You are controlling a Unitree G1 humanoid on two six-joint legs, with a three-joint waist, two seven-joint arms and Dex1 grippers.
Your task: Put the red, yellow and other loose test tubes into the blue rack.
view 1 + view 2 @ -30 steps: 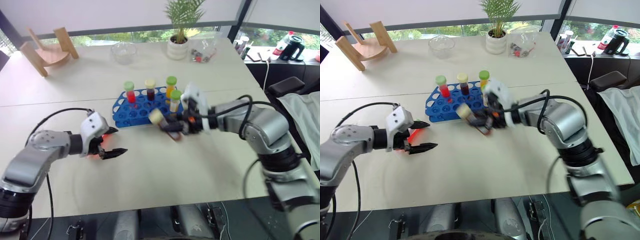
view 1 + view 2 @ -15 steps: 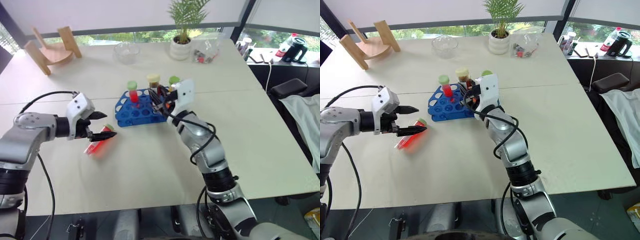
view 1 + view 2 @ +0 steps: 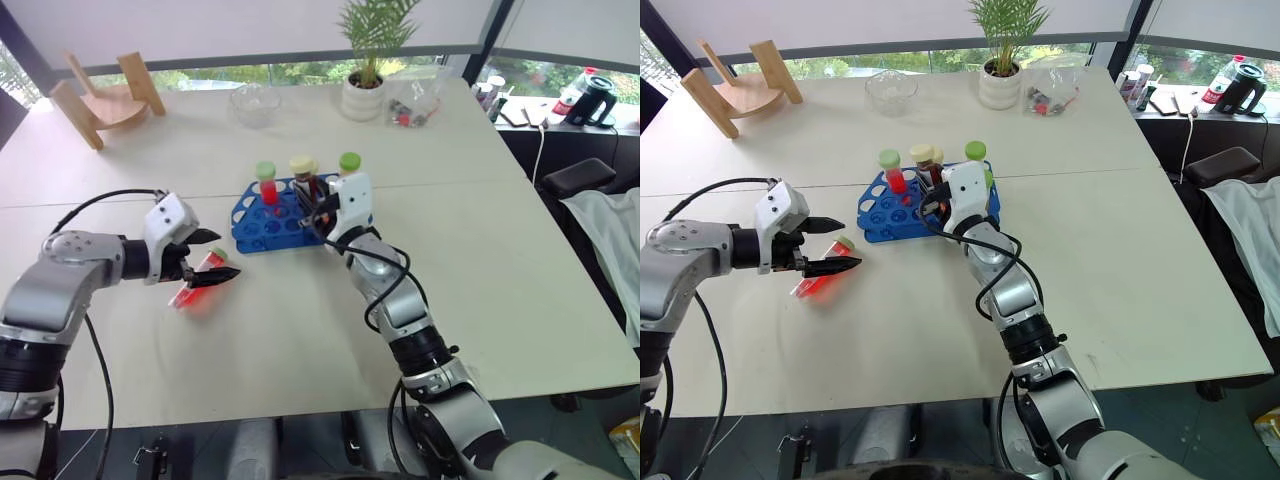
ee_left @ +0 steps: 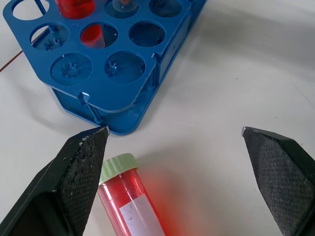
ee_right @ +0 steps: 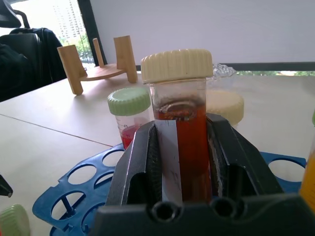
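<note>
The blue rack (image 3: 270,222) stands mid-table with four capped tubes upright in it, one a green-capped red tube (image 3: 265,183). My right gripper (image 5: 181,147) is shut on a cream-capped tube of red-brown liquid (image 5: 179,118), held upright over the rack's right part. The tube's lower end is hidden. A loose red tube with a green cap (image 4: 129,196) lies on the table just in front of the rack's left corner. My left gripper (image 3: 222,256) hangs open over its cap end, fingers (image 4: 81,169) wide apart on either side.
At the back of the table are a wooden stand (image 3: 100,95), a glass bowl (image 3: 252,103), a potted plant (image 3: 362,85) and a clear bag (image 3: 410,100). Bottles and a dark jug (image 3: 585,95) sit at the far right.
My right gripper has carried the cream-capped tube from in front of the rack to over it, turning it upright. The left gripper stays open by the red tube.
</note>
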